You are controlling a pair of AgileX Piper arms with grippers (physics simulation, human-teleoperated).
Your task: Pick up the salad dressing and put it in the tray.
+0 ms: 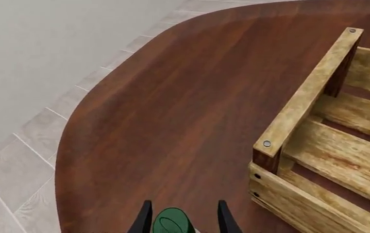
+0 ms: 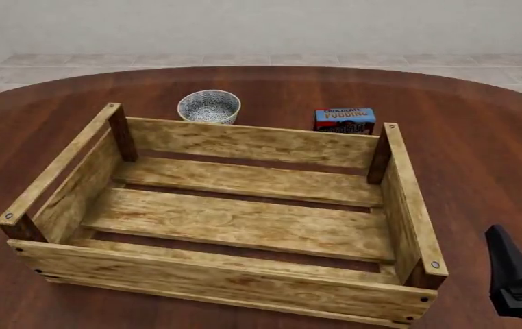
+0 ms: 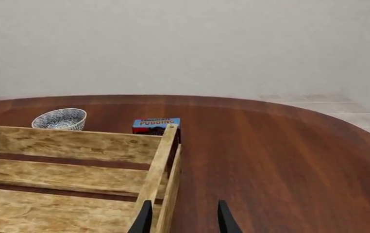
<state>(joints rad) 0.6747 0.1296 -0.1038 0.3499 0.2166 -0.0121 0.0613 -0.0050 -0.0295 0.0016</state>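
The salad dressing bottle shows only as a dark green round cap (image 1: 173, 221) at the bottom edge of the left wrist view, sitting between the two black fingers of the left gripper (image 1: 181, 224); the fingers stand wide open on either side of the cap, with a clear gap between it and the right finger. The bottle's white body is out of frame, and the front view does not show the bottle at all. Just to the right of the cap in that same picture rises a corner of the large open crate of light wooden slats with darker brown corner posts (image 1: 308, 92), so the bottle is outside the tray, near its side wall, above the dark reddish-brown round wooden table (image 1: 172, 121). In the front view the tray (image 2: 233, 284) fills the middle of the frame. Behind its far wall, in the upper middle, stand a small round blue-and-white patterned bowl (image 2: 209, 106) and, to its right, a blue chocolate pudding box (image 2: 344, 119). The right gripper (image 3: 181, 218) has its fingers parted with nothing between them, hovering beside the tray's right wall at the lower right of the front view.
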